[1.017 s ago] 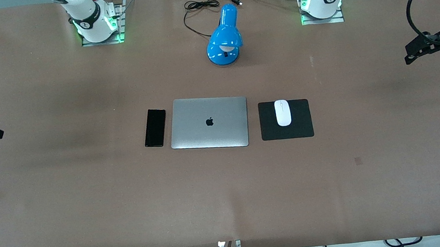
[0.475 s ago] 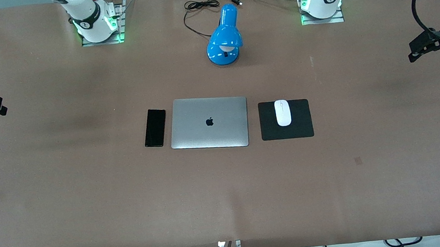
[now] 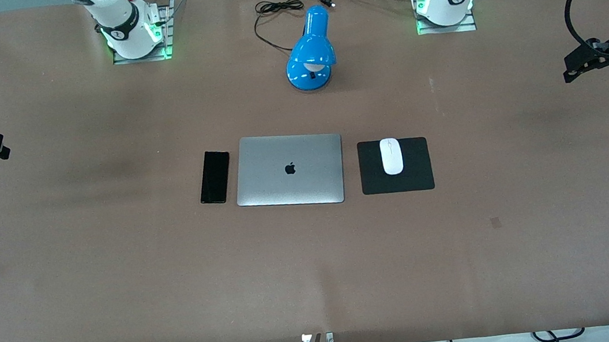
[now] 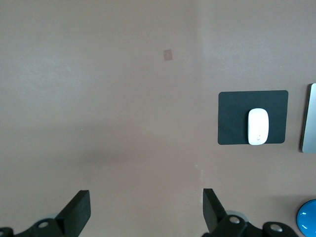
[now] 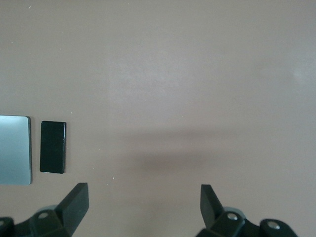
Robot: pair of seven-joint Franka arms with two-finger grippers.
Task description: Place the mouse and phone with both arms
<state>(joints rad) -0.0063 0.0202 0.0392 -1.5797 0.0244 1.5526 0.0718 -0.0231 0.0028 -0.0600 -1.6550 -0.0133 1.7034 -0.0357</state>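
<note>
I see the laptop (image 3: 289, 170) mid-table, the phone (image 3: 214, 177) flat beside it, the mouse (image 3: 391, 155) on its pad (image 3: 418, 177). Both look slick; I'd pinch their long sides. Left gripper (image 4: 144, 210) and right gripper (image 5: 143, 203) hover wide, empty, over the table's ends.

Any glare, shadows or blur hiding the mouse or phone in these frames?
Front view: even light, mouse and phone crisp, faint dark bands on the table. Left wrist view: mouse sharp against the black pad. Right wrist view: soft shadow on the table, phone unobscured.
</note>
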